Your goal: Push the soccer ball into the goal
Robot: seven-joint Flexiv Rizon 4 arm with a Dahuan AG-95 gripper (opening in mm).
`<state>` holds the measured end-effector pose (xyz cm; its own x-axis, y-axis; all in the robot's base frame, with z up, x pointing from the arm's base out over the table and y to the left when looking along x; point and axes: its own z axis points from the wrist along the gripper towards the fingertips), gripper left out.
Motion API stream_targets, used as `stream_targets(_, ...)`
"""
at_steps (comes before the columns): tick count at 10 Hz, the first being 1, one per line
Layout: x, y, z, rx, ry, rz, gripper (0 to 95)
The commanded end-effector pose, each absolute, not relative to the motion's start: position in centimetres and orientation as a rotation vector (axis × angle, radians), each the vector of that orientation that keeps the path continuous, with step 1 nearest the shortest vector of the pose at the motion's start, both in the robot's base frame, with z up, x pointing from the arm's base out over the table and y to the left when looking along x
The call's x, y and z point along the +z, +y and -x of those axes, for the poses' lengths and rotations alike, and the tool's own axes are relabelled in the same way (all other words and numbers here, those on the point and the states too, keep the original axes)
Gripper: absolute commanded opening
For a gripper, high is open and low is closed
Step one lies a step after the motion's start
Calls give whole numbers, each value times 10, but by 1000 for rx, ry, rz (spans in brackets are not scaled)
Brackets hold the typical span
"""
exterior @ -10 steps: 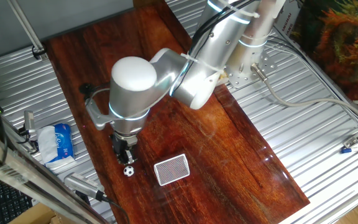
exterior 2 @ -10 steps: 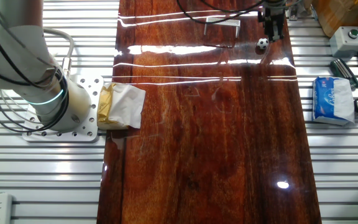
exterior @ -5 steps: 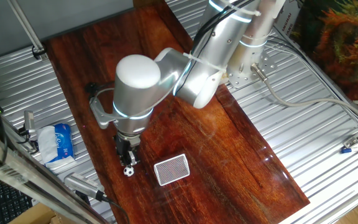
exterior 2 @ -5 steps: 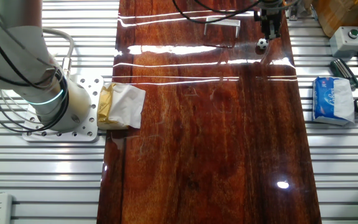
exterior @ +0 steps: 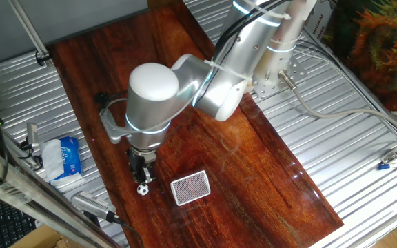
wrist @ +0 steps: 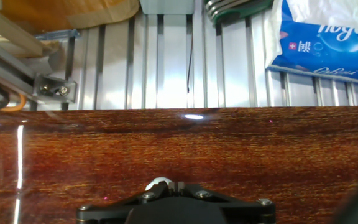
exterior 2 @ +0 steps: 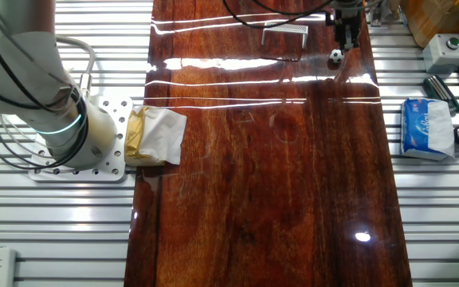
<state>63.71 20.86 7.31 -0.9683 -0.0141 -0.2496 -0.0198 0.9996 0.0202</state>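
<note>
Gripper [exterior: 143, 177], fingers pressed together, sits just above the soccer ball [exterior: 143, 189], barely shifted since half a second ago. We note the ball unmoved, near the goal [exterior: 190, 187] but outside it.

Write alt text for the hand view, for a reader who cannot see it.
The soccer ball peeks out just beyond the dark gripper on a glossy wooden board. Past the board's edge lie a ribbed metal table and a blue tissue packet.
</note>
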Motion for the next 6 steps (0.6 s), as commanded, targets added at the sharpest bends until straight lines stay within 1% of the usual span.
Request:
stream_targets(1, 73, 210, -638, -36, 2970, 62, 0)
stream_targets(4, 73, 210, -638, -131, 3119, 69, 0)
stream_targets(6, 73, 210, -638, -124, 3198, 99, 0)
